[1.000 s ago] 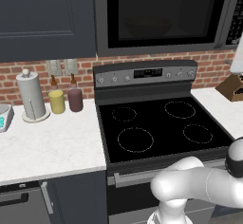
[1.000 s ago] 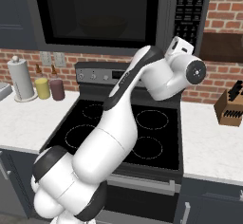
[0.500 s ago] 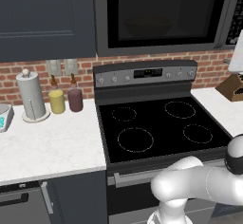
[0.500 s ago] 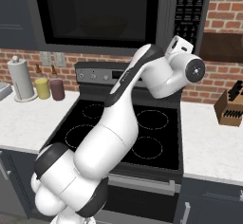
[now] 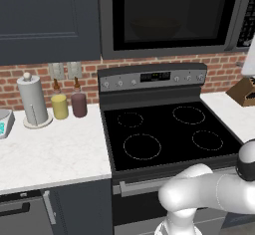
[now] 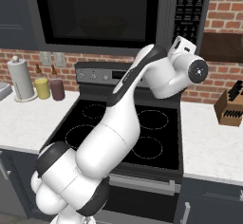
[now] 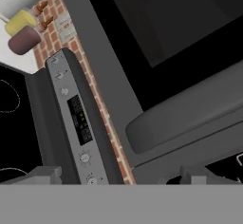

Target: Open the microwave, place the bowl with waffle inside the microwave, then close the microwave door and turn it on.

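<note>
1. Microwave (image 5: 174,17) hangs above the stove (image 5: 167,134), its door (image 6: 99,14) shut
2. Tool (image 7: 118,173) sits near the door handle (image 7: 190,116), fingers apart, holding nothing
3. Bowl (image 6: 102,27) shows dimly behind the glass

A black stove (image 5: 167,134) with four ring burners stands between two parts of the white counter (image 5: 55,154). Its grey control panel (image 5: 152,77) with knobs rises at the back. On the left counter, near the brick wall (image 5: 15,77), stands a paper towel roll (image 5: 33,101), and beside it a yellow jar (image 5: 60,106) and a dark red jar (image 5: 78,104), close together. A wooden knife block (image 6: 229,109) is on the right counter. A dark cabinet (image 5: 45,17) hangs above the left counter.
</note>
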Robot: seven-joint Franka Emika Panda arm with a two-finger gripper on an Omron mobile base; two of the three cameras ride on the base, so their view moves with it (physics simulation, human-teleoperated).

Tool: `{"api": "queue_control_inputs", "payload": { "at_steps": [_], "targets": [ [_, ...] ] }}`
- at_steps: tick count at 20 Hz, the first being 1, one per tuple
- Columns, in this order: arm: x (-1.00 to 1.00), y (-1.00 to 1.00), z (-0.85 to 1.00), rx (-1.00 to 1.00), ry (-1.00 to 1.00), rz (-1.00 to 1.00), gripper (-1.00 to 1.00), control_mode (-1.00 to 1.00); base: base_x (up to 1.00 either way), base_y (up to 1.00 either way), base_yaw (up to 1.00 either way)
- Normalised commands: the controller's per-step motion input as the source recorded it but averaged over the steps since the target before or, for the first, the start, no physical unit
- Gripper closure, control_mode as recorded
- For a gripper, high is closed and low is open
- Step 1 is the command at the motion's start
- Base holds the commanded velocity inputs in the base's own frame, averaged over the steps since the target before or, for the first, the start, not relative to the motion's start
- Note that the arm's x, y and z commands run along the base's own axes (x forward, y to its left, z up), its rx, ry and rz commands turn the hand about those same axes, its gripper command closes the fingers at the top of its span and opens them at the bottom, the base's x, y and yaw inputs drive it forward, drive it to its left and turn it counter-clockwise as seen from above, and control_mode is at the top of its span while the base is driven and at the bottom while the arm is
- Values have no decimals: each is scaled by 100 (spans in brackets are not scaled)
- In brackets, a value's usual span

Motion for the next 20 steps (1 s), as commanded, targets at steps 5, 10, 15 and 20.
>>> {"api": "queue_control_inputs", "payload": {
  "at_steps": [5, 10, 15, 20],
  "targets": [
    [4, -3, 0, 0, 0, 0, -100, -100, 0, 0, 0],
    [12, 0, 0, 0, 0, 0, -100, -100, 0, 0, 0],
    [17, 0, 0, 0, 0, 0, -100, -100, 0, 0, 0],
    [11, -6, 0, 0, 0, 0, -100, -100, 0, 0, 0]
  ]
}}
